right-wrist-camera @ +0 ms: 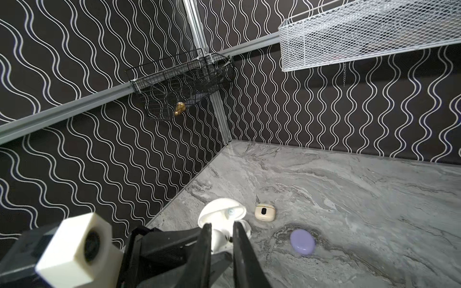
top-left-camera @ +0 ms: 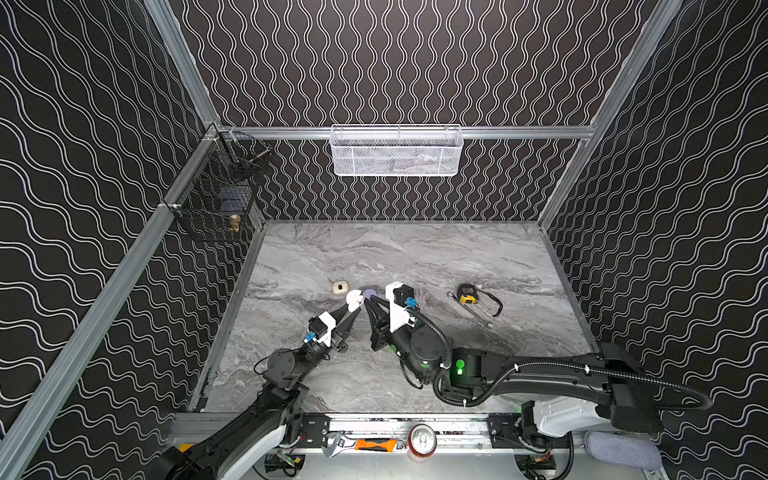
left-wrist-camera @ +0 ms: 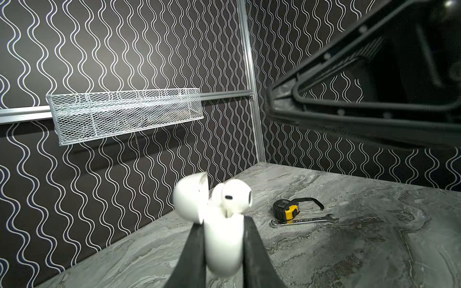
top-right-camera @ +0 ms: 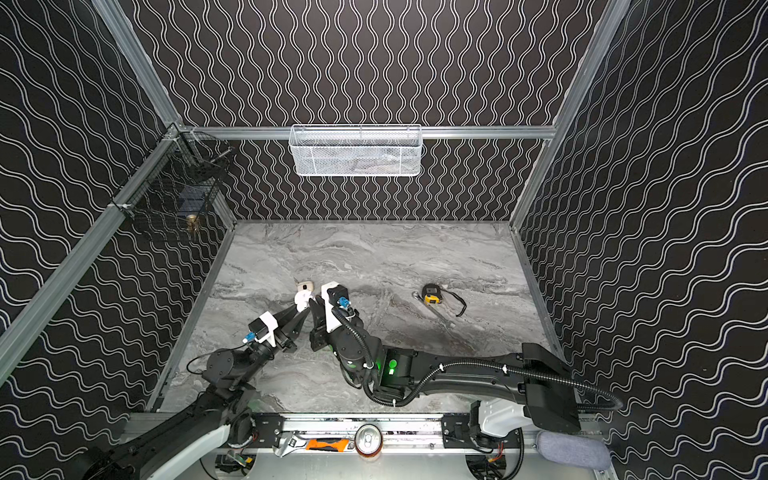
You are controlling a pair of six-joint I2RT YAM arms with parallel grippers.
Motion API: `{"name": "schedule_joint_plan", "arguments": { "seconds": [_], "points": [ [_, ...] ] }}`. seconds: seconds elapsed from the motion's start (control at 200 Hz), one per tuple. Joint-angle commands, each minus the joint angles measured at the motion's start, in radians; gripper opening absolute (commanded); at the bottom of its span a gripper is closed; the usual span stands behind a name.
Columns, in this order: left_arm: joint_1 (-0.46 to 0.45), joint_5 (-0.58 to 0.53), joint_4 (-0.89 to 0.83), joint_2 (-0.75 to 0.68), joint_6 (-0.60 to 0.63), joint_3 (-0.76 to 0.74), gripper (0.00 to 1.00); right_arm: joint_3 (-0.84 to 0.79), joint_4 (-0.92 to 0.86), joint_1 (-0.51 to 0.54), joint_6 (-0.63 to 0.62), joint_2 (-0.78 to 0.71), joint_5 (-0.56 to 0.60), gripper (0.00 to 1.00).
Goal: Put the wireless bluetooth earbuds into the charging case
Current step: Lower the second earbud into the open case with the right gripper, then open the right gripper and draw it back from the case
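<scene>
Left wrist view: white stemmed plastic earbud [left-wrist-camera: 234, 197] stands proud in the open white pebble-shaped charging case [left-wrist-camera: 224, 246], seemingly not seated.
Left gripper [left-wrist-camera: 223, 228]: clamped on the case.
Right gripper [right-wrist-camera: 222, 229]: slightly open, empty, just beside.
Risk: an off-centre push could tip the earbud out or twist the case.

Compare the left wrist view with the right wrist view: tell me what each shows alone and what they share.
Left wrist only: the tape measure and the wrench. Right wrist only: the lilac case, the beige case and the black wire basket. Both: the open white charging case, held in the left hand, the white mesh basket and the marble table.
</scene>
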Motion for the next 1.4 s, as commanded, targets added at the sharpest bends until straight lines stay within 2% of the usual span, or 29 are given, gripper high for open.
{"name": "schedule_joint_plan", "arguments": {
  "seconds": [0.0, 0.125, 0.405, 0.771, 0.916, 1.046, 1.096, 1.156, 1.256, 1.306, 1.396],
  "points": [
    [0.000, 0.010, 0.046, 0.001, 0.013, 0.005, 0.00, -0.020, -0.050, -0.010, 0.045, -0.013, -0.001, 0.14],
    [0.000, 0.014, 0.042, 0.000, 0.014, 0.008, 0.00, -0.020, -0.057, -0.013, 0.052, 0.006, -0.037, 0.09],
    [0.000, 0.013, 0.028, -0.006, 0.016, 0.009, 0.00, 0.027, -0.051, -0.012, 0.050, 0.070, -0.104, 0.07],
    [0.000, 0.017, 0.035, -0.005, 0.016, 0.007, 0.00, 0.083, -0.034, -0.015, 0.036, 0.112, -0.108, 0.07],
    [0.000, 0.028, 0.041, 0.010, 0.014, 0.010, 0.00, 0.081, -0.051, -0.015, -0.006, 0.056, -0.067, 0.08],
    [0.000, 0.080, 0.074, 0.041, 0.015, 0.016, 0.00, 0.087, -0.141, -0.061, -0.064, -0.051, -0.030, 0.16],
    [0.000, 0.112, 0.088, 0.055, 0.015, 0.020, 0.00, 0.115, -0.254, -0.130, -0.044, -0.081, -0.087, 0.22],
    [0.000, 0.157, 0.107, 0.075, 0.015, 0.028, 0.00, 0.164, -0.422, -0.254, 0.008, -0.100, -0.224, 0.26],
    [0.000, 0.229, 0.167, 0.119, 0.007, 0.033, 0.00, 0.191, -0.553, -0.441, -0.009, -0.100, -0.508, 0.47],
    [0.000, 0.269, 0.206, 0.147, 0.000, 0.037, 0.00, 0.216, -0.616, -0.495, -0.029, -0.076, -0.594, 0.50],
    [0.001, 0.342, 0.267, 0.201, -0.018, 0.050, 0.00, 0.247, -0.685, -0.533, -0.065, -0.032, -0.661, 0.50]
  ]
}}
